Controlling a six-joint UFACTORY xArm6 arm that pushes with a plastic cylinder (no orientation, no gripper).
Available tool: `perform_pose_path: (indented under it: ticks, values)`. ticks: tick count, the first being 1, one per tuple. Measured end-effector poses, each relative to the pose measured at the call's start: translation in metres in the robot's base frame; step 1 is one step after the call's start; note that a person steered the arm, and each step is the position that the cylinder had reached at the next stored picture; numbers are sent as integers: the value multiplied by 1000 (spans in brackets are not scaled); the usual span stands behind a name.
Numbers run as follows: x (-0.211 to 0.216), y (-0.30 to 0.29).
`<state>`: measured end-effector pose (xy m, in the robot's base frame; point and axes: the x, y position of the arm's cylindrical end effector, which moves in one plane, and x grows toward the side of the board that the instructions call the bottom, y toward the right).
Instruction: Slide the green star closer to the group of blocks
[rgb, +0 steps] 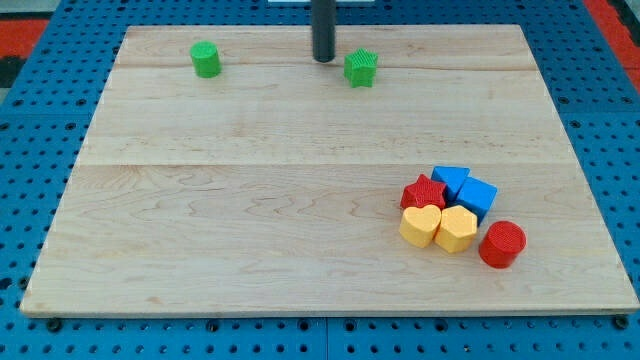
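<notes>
The green star (361, 68) lies near the view's top, a little right of centre. My tip (323, 58) stands just to its left, a small gap apart. The group of blocks sits at the lower right: a red star (424, 192), a blue triangle (450, 180), a blue cube (477, 196), a yellow heart (420, 225), a yellow hexagon (457, 229) and a red cylinder (502, 244).
A green cylinder (206, 59) stands alone at the upper left. The wooden board (250, 200) lies on a blue pegboard surface (30, 150) that surrounds it.
</notes>
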<state>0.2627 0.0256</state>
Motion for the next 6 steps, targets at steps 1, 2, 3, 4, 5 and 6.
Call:
perform_pose_path:
  ticks: [1, 2, 3, 4, 5, 6]
  values:
    - [49, 56]
    - [72, 79]
    - [39, 58]
    - [43, 83]
    - [44, 119]
    - [68, 133]
